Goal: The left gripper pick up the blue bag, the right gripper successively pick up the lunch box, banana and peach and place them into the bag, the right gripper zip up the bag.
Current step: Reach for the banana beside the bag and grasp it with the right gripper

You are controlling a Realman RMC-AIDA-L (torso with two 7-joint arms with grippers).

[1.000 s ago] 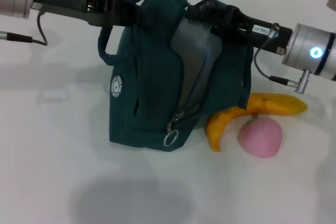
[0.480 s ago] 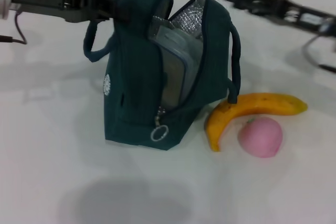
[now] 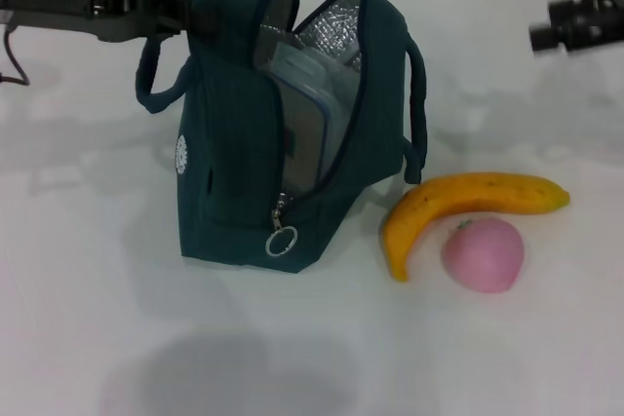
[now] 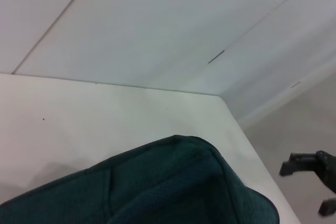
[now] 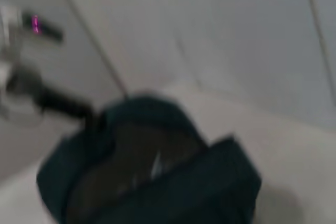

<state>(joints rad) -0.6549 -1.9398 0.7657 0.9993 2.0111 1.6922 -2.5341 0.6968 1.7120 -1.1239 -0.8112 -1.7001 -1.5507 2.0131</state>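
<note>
Blue bag (image 3: 263,133) stands upright on the white surface (image 3: 88,319), mouth unzipped, foil lining showing. Left hand (image 3: 180,15) is at the bag's top edge on the logo side, pinching fabric or the near handle there; can't tell exactly which. Lunch box (image 3: 307,114) already sits on edge inside the bag. Banana (image 3: 458,207) lies just beside the bag's base on the open-mouth side, peach (image 3: 483,253) touching the banana's inner curve, farther from the bag. Right hand (image 3: 575,24) is up and well away from the bag, beyond the banana; it's spread. Risks, my read: the bag hangs off one corner grip, so if that slips the bag flops and the mouth narrows. Banana and peach touch, so grabbing the banana likely rolls the peach off. The box fills much of the opening, so fruit may jam on its rim. Views: the head camera alone shows the fruit and box; the left wrist camera shows only the bag's top fabric plus the right hand far off past the surface edge; the right wrist camera looks down into the open mouth from the far side, heavily smeared.
</note>
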